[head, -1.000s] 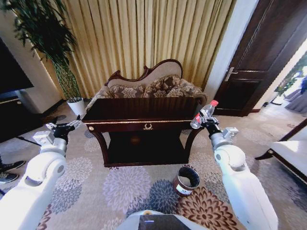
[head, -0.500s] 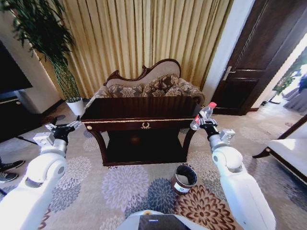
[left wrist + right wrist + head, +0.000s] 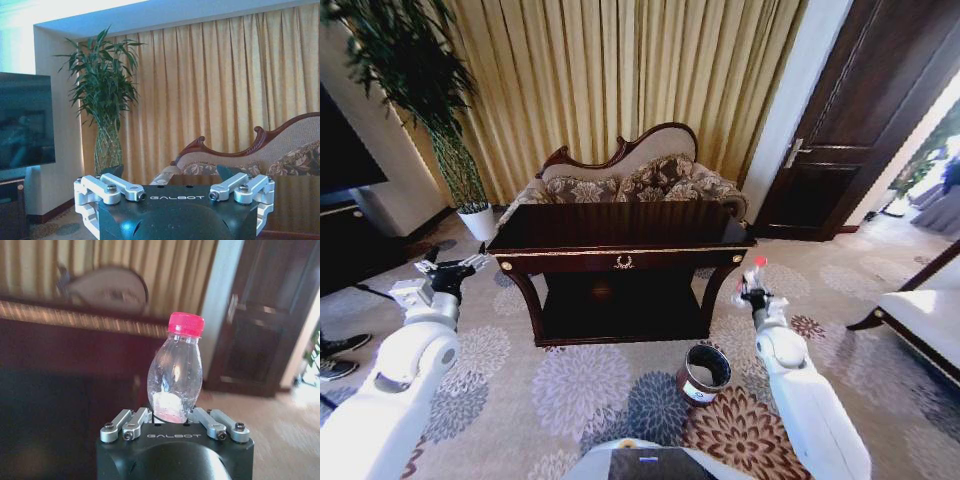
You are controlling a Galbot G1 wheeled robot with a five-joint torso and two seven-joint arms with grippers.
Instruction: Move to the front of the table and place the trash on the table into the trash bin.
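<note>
1. My right gripper [image 3: 172, 422] pinches the bottle [image 3: 175, 377], red cap up, beside the table [image 3: 620, 255] at its right front leg.
2. Trash bin [image 3: 705, 374] stands on the carpet below; I can't see inside.
3. Left gripper [image 3: 450, 268] hangs spread, left of the table.

Left gripper [image 3: 170, 175] hanging wide open, nothing in it, just in front of dark glossy wooden table [image 3: 295, 202]; tall leafy green plant [image 3: 105, 100] beyond.
</note>
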